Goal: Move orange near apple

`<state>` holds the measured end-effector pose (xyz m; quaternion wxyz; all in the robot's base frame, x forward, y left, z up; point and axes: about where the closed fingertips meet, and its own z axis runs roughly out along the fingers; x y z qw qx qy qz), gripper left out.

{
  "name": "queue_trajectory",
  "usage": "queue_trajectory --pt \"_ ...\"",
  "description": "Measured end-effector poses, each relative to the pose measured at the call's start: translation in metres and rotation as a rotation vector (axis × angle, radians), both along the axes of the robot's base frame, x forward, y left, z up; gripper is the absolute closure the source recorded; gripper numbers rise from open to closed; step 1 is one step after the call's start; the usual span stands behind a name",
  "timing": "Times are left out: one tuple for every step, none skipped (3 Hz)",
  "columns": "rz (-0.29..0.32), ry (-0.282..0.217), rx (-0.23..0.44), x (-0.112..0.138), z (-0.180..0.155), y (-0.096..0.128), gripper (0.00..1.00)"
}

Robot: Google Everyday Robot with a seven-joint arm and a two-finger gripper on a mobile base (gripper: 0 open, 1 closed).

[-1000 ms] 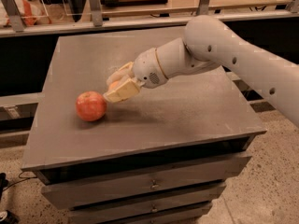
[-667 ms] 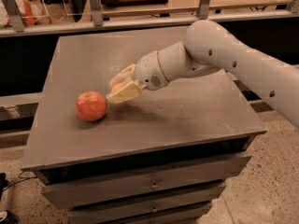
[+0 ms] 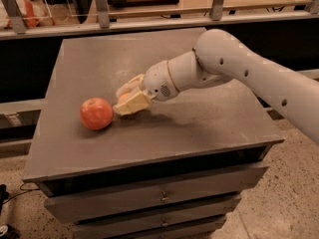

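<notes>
The red-pink apple [image 3: 96,113] sits on the grey table top [image 3: 199,128] at the left. My gripper [image 3: 127,97] is just to the right of it, low over the table, with its cream fingers [image 3: 133,103] opening around the small orange [image 3: 122,97]. Only a sliver of the orange shows between the fingers. The fingertips are right up against the apple.
The table is a drawer cabinet with drawers [image 3: 159,198] at the front. A rail with metal posts [image 3: 102,6] runs behind the table. My white arm [image 3: 239,68] reaches in from the right across the table.
My gripper with the orange has shifted slightly right and moved down beside the apple. The apple has not moved.
</notes>
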<state>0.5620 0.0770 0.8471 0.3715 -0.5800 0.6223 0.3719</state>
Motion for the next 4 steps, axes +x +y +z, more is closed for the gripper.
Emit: queue_trajectory --pt "0.010 0.023 0.004 -0.0010 -0.0045 0.0008 0.62" --pt "0.012 0.030 0.005 -0.0018 -0.0052 0.0006 0.39" --pt "0.012 0.030 0.005 -0.0019 -0.0047 0.0006 0.15" --pt "0.014 0.034 0.000 -0.0079 -0.0049 -0.0023 0.00"
